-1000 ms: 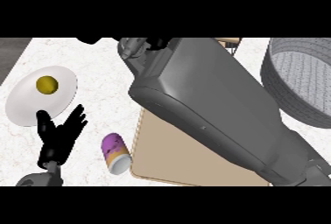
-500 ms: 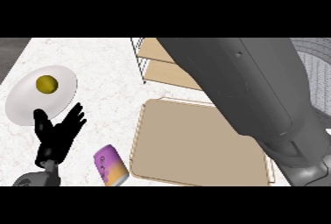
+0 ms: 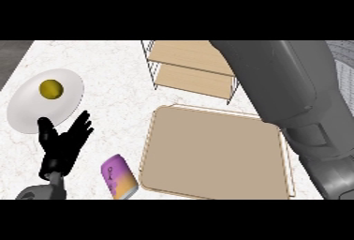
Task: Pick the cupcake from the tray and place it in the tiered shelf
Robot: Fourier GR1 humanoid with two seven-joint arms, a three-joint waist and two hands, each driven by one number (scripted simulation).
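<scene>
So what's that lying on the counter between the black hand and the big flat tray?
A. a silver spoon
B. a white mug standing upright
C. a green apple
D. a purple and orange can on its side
D: a purple and orange can lies on its side, just left of the tray and right of the open left hand, which rests at the view's lower left.

White marbled counter, dark strip at upper left, perhaps floor.
</scene>
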